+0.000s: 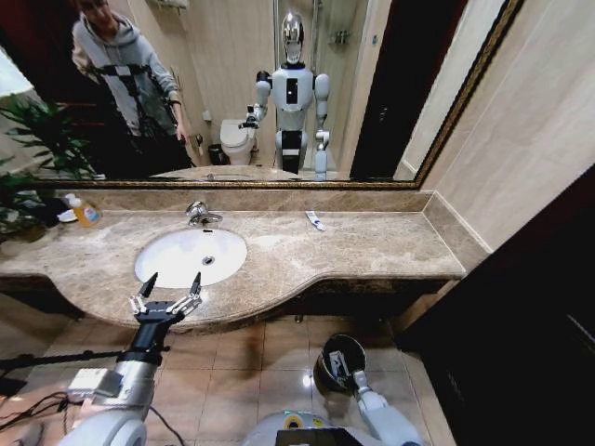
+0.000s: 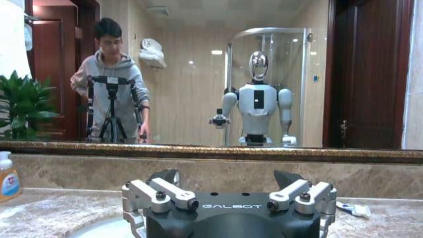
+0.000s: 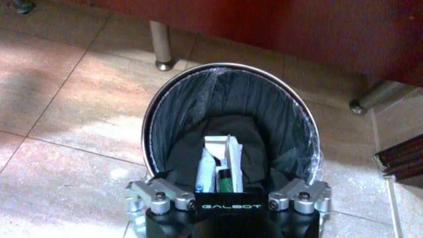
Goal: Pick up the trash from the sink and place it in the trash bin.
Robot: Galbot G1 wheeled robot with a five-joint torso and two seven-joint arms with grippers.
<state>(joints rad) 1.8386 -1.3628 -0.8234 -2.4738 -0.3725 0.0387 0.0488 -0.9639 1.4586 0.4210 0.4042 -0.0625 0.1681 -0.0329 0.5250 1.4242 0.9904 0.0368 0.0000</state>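
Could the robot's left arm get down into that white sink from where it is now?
Probably yes. The left gripper hovers with fingers spread at the counter's front edge, right beside the sink. Nothing stands between them, and the faucet sits at the far rim, out of the way.

Orange soap bottle [image 1: 85,213] with white pump, upright at the counter's left rear (same bottle at the edge of the left wrist view [image 2: 8,177]). Green potted plant [image 1: 28,139] at far left. Small white tube [image 1: 315,220] lying flat on the marble counter [image 1: 372,246] near the mirror [image 1: 307,93]. White toilet [image 1: 237,139] reflected in the mirror. Tan floor tiles [image 3: 73,109] below.
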